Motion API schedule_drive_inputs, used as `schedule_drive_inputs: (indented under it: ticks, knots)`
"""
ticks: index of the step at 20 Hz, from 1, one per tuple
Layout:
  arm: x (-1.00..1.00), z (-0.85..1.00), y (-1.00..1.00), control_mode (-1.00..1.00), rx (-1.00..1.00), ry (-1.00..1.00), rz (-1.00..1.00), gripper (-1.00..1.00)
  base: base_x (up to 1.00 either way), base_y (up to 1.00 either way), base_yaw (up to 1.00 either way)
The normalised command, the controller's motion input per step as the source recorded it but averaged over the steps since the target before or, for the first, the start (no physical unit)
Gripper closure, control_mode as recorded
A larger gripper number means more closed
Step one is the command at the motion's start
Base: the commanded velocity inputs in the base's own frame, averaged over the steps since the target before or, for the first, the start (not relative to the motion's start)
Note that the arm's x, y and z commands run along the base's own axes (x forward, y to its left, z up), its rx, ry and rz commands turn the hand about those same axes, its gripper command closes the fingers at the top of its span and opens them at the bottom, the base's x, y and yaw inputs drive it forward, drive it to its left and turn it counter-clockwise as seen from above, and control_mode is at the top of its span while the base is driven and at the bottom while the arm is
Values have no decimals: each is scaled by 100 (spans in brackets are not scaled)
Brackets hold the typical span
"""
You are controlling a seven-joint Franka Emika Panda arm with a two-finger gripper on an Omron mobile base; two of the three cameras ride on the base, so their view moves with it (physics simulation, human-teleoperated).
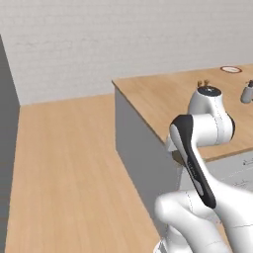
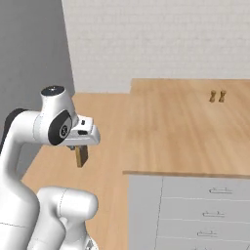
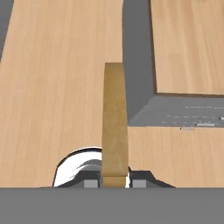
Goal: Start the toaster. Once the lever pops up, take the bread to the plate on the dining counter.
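Note:
My gripper (image 3: 115,183) is shut on the bread (image 3: 115,127), a thin tan slice seen edge-on and pointing away from the hand. From the right base camera the bread (image 2: 81,156) hangs below the gripper (image 2: 80,149), over the wood floor and left of the dining counter (image 2: 185,127). The plate (image 1: 231,69), round with a red-brown rim, lies far back on the dining counter (image 1: 163,94). A corner of the dining counter (image 3: 188,43) shows ahead and to the right of the slice. The toaster is out of view.
Two small brown shakers (image 2: 217,96) stand on the counter, and a grey object (image 1: 248,92) sits near its right edge. Grey drawer fronts (image 2: 205,210) face me below the counter. A grey wall (image 1: 7,148) bounds the floor on the left.

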Motion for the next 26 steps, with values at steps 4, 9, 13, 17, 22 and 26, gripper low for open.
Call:
schedule_drive_inputs:
  ticks: [4,9,13,17,22,26]
  knots:
    - [0,0,0,100,0,0,0,100,83,100,-27]
    - [0,0,0,100,0,0,0,100,99,100,-34]
    - [0,0,0,100,0,0,0,100,100,100,-36]
    - [0,0,0,100,0,0,0,100,100,100,-32]
    - [0,0,0,100,0,0,0,100,100,100,-30]
    - [0,0,0,100,0,0,0,100,100,100,-30]
